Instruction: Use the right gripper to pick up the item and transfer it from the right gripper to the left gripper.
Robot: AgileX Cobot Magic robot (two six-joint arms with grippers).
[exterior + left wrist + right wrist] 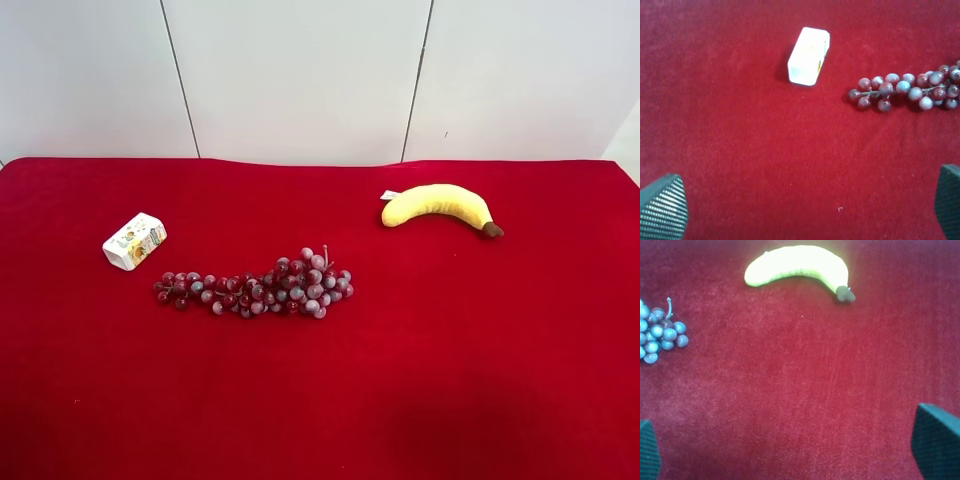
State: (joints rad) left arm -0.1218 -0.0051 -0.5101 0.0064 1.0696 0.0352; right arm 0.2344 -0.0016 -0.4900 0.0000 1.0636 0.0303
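Item (134,241) lies flat on red cloth (450,350), just beside grape bunch (260,288); banana (438,205) well apart. Right gripper (790,450) and left gripper (805,210) both spread wide, holding nothing.

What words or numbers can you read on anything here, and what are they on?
None can be read.
Little box: fruit pictures show on its side, but any print is too small and blurred to read; in the left wrist view it is washed out white.
Banana: no readable text.
Grapes: no text.
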